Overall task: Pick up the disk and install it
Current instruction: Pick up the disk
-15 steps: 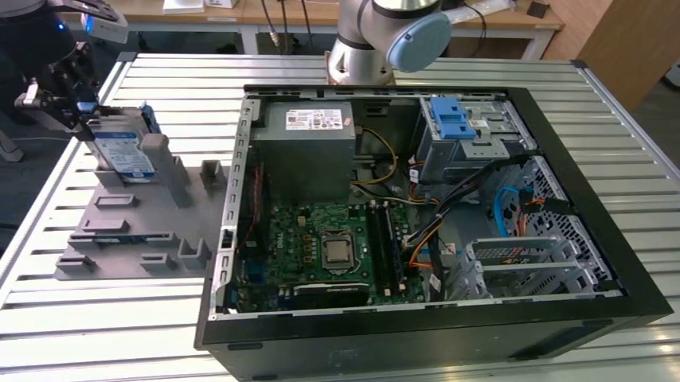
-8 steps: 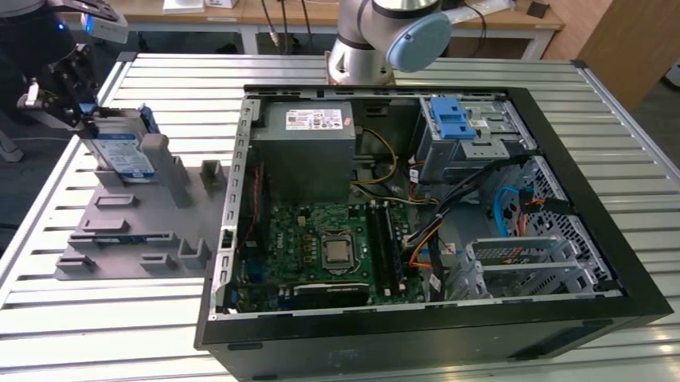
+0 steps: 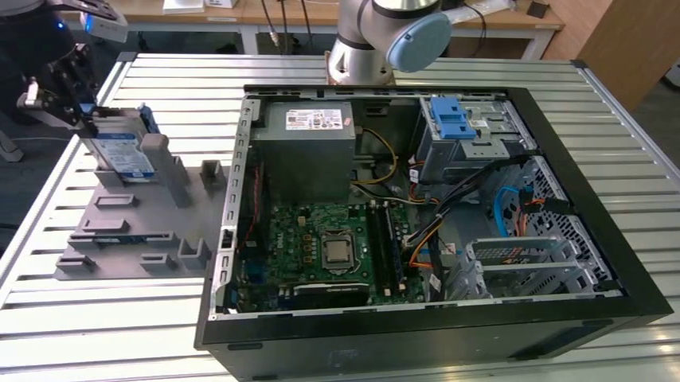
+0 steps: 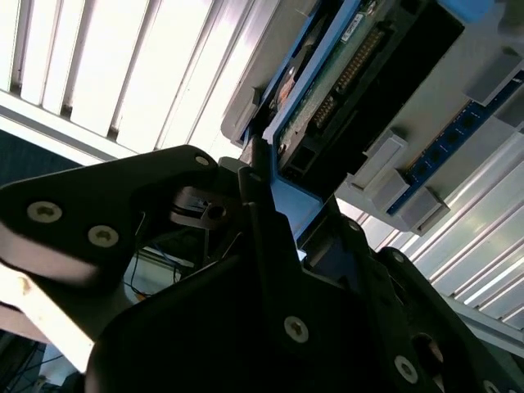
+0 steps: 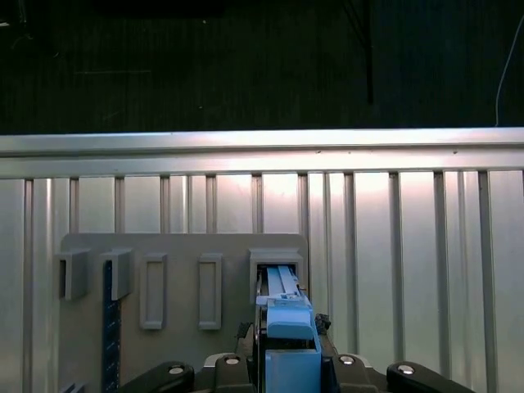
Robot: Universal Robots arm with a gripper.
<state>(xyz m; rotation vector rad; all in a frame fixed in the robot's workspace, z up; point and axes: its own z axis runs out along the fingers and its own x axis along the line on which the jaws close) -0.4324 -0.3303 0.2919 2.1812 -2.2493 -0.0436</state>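
The disk (image 3: 120, 153) stands on edge in a slot at the far end of the grey holder plate (image 3: 127, 239), at the exterior view's left. Its blue-and-white label and blue rails are visible. My gripper (image 3: 76, 107) sits at the disk's upper end. In the first wrist view the disk (image 5: 282, 299) is seen edge-on, with its blue rail end between the two fingers of my gripper (image 5: 288, 348), which are shut on it. In the second wrist view the disk's (image 4: 352, 74) connector side shows, with a dark finger (image 4: 260, 196) pressed against the blue rail.
An open computer case (image 3: 595, 318) lies at the centre and right, with a silver drive cage and blue latch (image 3: 457, 127) at its far side and a grey power supply box (image 3: 308, 151). The arm's base (image 3: 367, 48) stands behind the case. The holder plate has several empty slots (image 5: 209, 291).
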